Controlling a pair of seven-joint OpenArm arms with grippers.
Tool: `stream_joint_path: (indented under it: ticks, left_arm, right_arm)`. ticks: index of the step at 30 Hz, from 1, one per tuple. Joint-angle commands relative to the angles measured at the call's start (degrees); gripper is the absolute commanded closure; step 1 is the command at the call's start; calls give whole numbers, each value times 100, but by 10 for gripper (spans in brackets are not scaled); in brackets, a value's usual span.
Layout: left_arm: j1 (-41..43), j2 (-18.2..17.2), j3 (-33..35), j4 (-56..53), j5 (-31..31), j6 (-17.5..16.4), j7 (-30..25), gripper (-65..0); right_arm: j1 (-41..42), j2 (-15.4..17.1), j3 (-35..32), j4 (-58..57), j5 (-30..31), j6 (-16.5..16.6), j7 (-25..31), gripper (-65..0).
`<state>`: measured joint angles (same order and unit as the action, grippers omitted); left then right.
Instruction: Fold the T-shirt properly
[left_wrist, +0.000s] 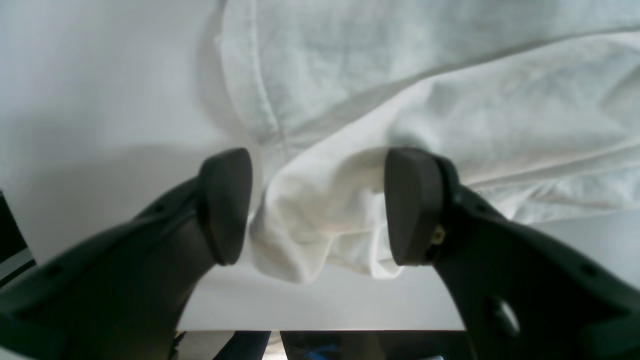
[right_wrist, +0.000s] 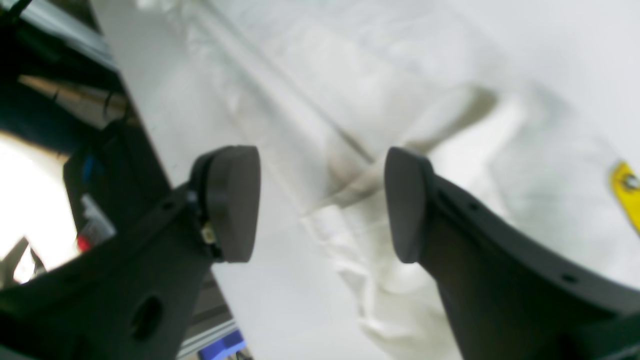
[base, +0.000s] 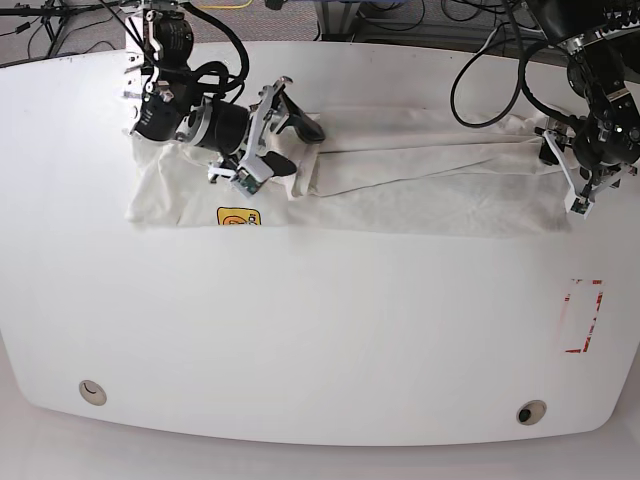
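Soft, matt, creased off-white cloth for the T-shirt (base: 420, 170); smooth, faintly glossy white table (base: 320, 330); matt black plastic fingers (left_wrist: 225, 205), on either side of the bunched hem.

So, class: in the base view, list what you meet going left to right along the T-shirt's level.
Right gripper → T-shirt's long middle stretch → left gripper, at the cloth's end.

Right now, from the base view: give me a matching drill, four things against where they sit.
Things:
1. T-shirt
2. left hand
3. right hand
4. yellow label

Places:
A. at the shirt's right end
B. near the shirt's front edge, left part
C. spread across the far half of the table
D. over the shirt's left part

Pairs: 1-C, 2-A, 3-D, 4-B
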<state>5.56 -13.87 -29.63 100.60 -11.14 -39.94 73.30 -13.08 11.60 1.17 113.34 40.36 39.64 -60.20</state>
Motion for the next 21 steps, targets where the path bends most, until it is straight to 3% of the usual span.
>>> stream_joint_path:
  ticks: [1, 15, 21]
  left_arm:
    - [-68, -86, -22, 99, -7, -6, -55, -383]
    - [-68, -86, -22, 99, -7, -6, -55, -383]
    - [-68, -86, -22, 99, -7, -6, -55, -383]
  right_arm:
    - [99, 49, 257, -77, 39, 36, 100, -365]
    - [592, 58, 450, -1053, 39, 36, 258, -365]
    - [618, -135, -25, -1316, 39, 36, 337, -365]
